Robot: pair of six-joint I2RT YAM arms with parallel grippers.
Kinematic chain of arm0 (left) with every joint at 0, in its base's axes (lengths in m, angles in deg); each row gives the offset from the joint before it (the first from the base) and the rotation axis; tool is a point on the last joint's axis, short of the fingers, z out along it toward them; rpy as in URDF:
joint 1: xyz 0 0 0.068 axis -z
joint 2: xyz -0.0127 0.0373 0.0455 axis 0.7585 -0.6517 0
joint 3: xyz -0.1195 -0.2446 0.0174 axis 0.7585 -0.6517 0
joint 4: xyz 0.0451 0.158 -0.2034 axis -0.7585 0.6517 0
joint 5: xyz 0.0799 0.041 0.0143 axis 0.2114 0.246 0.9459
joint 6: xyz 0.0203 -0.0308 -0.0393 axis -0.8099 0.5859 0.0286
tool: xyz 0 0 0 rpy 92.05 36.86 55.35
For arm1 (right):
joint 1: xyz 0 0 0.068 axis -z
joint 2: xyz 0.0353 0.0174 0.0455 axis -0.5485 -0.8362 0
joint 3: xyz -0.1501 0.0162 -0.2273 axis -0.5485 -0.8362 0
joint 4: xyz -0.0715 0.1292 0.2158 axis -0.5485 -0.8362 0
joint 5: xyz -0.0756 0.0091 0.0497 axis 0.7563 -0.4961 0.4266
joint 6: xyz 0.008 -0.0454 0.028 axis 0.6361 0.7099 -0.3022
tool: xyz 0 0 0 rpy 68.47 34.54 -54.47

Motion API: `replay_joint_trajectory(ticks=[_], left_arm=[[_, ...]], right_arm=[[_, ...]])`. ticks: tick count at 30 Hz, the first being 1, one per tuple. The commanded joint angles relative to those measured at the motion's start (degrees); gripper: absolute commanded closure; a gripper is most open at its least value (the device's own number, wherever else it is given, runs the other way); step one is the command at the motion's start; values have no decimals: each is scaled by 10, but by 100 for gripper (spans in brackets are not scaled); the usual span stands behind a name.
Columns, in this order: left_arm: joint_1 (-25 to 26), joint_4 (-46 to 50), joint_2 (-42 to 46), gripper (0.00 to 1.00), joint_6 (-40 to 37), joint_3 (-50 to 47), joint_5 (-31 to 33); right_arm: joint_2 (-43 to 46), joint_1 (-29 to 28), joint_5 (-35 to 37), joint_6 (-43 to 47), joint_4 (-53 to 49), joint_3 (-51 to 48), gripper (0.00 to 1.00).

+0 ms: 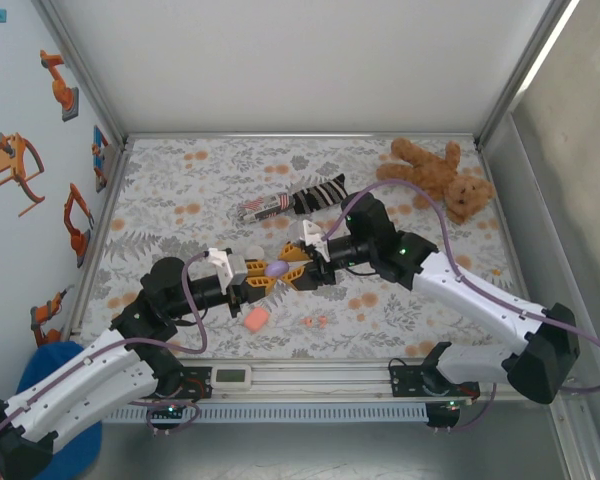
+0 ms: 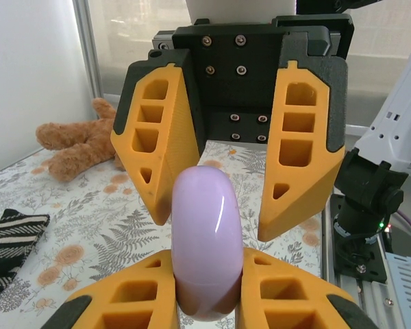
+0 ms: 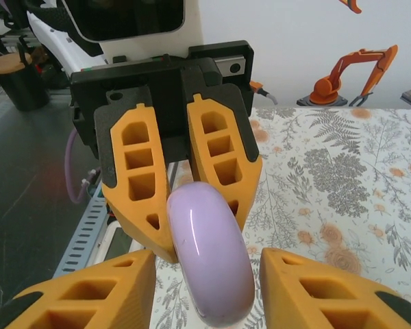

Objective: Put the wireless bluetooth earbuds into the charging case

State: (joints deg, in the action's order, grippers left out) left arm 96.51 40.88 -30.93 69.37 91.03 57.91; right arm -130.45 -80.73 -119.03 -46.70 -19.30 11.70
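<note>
1. While the earbuds (image 1: 315,321) lie loose on the floral table (image 1: 170,200), near the front edge and a little right of centre, no part of the insertion is done. The coral-red pair sits bare, with neither claw at it.
2. Just left of them rests a salmon-orange case (image 1: 255,318), apart from the earbuds and untouched. From above I cannot tell whether its lid is open.
3. Farther in, over the middle of the table, the left gripper (image 2: 207,264) is clamped tight on one end of a lilac case (image 2: 207,226). It appears to hold the case up off the table, with the free rounded end pointing at the other arm.
4. Facing it from the right, the right gripper (image 3: 207,260) has its jaws spread to either side of that same lilac case. One finger looks to be touching the shell and the other stands just clear, so it has no grip on the case yet.
5. The lilac case looks shut, a smooth pebble with no gap showing. I judge the step in hand to be prising the lid open between the two arms, which is an early step.
6. What is left, as I judge it, is to open the lid, fetch each of the earbuds, seat them in their wells and close the case.
7. At the far side, a striped sock (image 1: 318,194) and a teddy bear (image 1: 442,176) lie well apart from all this.
</note>
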Motion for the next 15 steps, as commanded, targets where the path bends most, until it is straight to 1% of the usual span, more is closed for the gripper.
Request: replay_joint_trajectory(ticks=[1, 8, 11, 13, 15], left_arm=[[0, -10, 0, 100, -11, 22, -10], [0, -15, -1, 100, -8, 20, -4], [0, -17, -2, 100, -7, 20, 0], [-1, -18, -3, 89, -7, 18, 5], [-1, -19, -3, 88, -7, 17, 8]], right_arm=[[-7, -6, -18, 1, -8, 24, 58], [-8, -8, -16, 2, -14, 25, 75], [-6, -8, -15, -1, -15, 23, 80], [-2, -8, -12, -3, -13, 19, 80], [0, -7, -5, -5, -11, 16, 81]])
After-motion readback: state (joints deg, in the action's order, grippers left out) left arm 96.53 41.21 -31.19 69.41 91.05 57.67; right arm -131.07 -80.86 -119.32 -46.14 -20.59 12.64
